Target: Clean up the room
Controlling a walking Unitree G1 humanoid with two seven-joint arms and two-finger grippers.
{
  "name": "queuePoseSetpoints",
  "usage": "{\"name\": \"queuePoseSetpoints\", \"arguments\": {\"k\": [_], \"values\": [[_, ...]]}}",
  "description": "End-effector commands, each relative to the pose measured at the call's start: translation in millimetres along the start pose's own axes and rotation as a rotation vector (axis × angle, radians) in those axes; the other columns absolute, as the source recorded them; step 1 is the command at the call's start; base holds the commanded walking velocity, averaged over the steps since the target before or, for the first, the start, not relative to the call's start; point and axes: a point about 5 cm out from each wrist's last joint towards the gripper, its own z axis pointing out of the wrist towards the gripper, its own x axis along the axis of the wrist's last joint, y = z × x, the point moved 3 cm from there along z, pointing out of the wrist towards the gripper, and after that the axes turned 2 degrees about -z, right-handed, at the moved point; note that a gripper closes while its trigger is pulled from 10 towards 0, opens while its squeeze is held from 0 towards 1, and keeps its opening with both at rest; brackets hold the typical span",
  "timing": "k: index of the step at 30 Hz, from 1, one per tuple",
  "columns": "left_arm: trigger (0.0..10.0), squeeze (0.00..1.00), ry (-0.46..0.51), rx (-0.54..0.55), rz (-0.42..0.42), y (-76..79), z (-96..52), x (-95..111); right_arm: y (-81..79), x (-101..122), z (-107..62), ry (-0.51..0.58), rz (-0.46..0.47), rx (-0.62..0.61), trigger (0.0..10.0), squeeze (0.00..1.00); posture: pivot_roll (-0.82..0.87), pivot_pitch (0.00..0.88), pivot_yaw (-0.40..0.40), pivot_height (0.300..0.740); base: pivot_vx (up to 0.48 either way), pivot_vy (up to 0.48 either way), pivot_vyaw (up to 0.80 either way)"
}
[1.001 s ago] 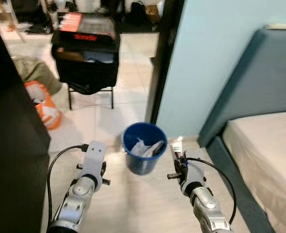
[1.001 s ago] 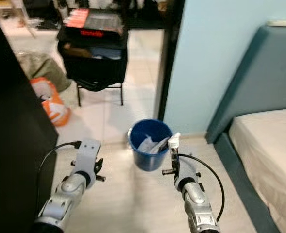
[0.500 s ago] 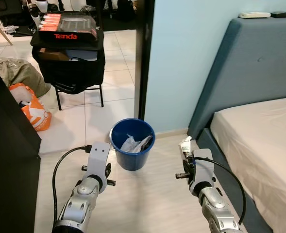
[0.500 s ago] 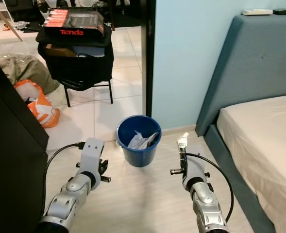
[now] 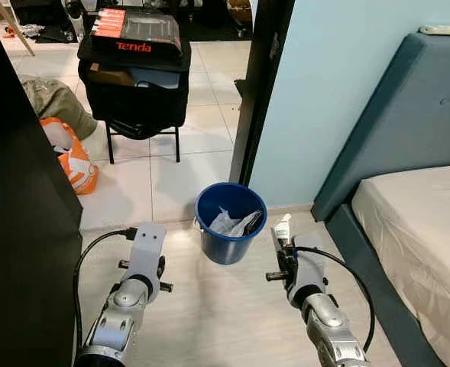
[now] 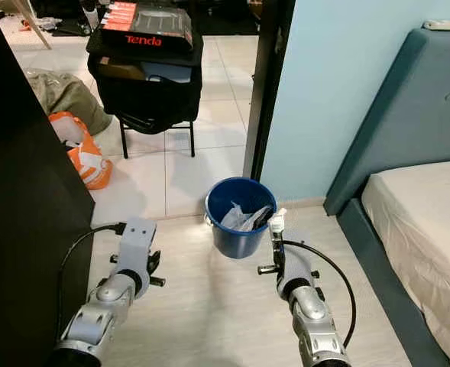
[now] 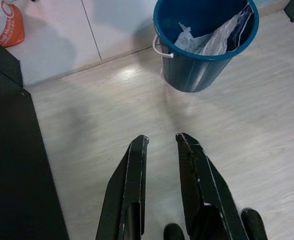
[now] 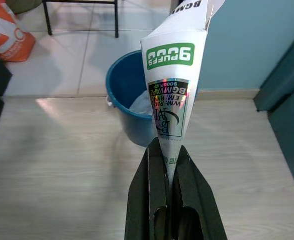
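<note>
A bed (image 5: 423, 229) with a pale mattress and a blue-grey headboard (image 5: 396, 115) takes up the right side, set against a light blue wall (image 5: 324, 84). Along the left edge stands a tall black cabinet (image 5: 18, 229). Past the dark door frame (image 5: 259, 84), on the tiled floor of the next room, a black chair (image 5: 137, 99) carries a black box printed "Tenda" (image 5: 133, 34); an orange and white bag (image 5: 72, 164) lies near it by an olive bundle (image 5: 56, 111).

On the pale wood floor (image 5: 209, 313), just inside the doorway and near the wall, stands a blue bucket (image 5: 230, 222) with crumpled plastic wrappers (image 7: 211, 40) in it.

The right pincer (image 8: 167, 150) hangs just beside the bucket on the bed side, fingers clamped on a small white carton with green print (image 8: 174, 80), held upright above the floor. The left pincer (image 7: 161, 142) hovers over bare floor between cabinet and bucket, its fingers slightly apart and holding nothing.
</note>
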Motion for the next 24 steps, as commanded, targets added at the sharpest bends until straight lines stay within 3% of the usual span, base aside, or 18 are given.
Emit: {"name": "queuePoseSetpoints", "arguments": {"k": [1,7,11,16,24], "values": [[10.0,0.00,-0.022,-0.010,0.002,4.7,-1.3,-9.8,7.3,-7.4,-2.0,-0.031,-0.027,-0.025,10.0,0.00,0.03,0.139,-0.053,0.740,0.000,0.000,0.00],[10.0,0.00,-0.012,0.003,-0.007,3.3,-0.6,-8.8,10.4,-6.0,-1.6,-0.026,-0.040,-0.031,10.0,0.00,0.03,0.137,-0.057,0.740,0.000,0.000,0.00],[10.0,0.00,0.006,0.004,-0.073,2.6,-1.0,-6.3,9.9,-5.2,-1.6,-0.022,-0.044,-0.022,10.0,0.00,0.03,0.138,-0.058,0.740,0.000,0.000,0.00],[10.0,0.00,0.019,0.002,-0.095,4.3,-1.2,-4.6,10.3,-4.8,-1.8,-0.020,-0.046,-0.020,10.0,0.00,0.02,0.134,-0.063,0.740,0.000,0.000,0.00],[10.0,0.00,0.028,0.013,-0.114,4.5,-1.0,-3.6,8.8,-4.0,-1.2,-0.019,-0.051,-0.008,10.0,0.00,0.02,0.129,-0.077,0.740,0.248,0.000,0.00]]}}
